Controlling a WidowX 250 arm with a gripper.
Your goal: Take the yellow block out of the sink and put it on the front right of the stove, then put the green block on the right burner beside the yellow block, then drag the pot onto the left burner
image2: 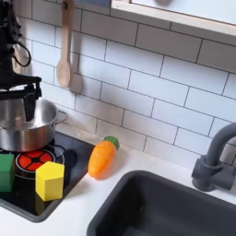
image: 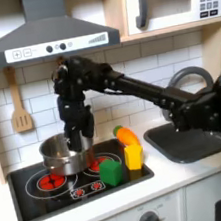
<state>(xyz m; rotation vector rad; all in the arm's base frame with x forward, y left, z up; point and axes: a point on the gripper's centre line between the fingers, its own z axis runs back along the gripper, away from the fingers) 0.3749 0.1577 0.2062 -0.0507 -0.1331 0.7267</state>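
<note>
Yellow block [image: 133,156] [image2: 50,181]: front right of the stove [image: 36,202] [image2: 78,164], upright, clear of the tool. Green block [image: 112,171] [image2: 5,172]: beside it, in front of the right burner [image: 99,166] [image2: 35,160]. Orange carrot toy [image2: 103,157]: on the surface beside the stove in the second exterior view. Pot [image: 63,152] [image2: 24,124]: over the stove's middle, between the burners. Tool [image: 77,140]: lowered at the pot's rim on the first exterior view's right; grip open. Sink [image: 193,140] [image2: 166,207]: in both exterior views.
</note>
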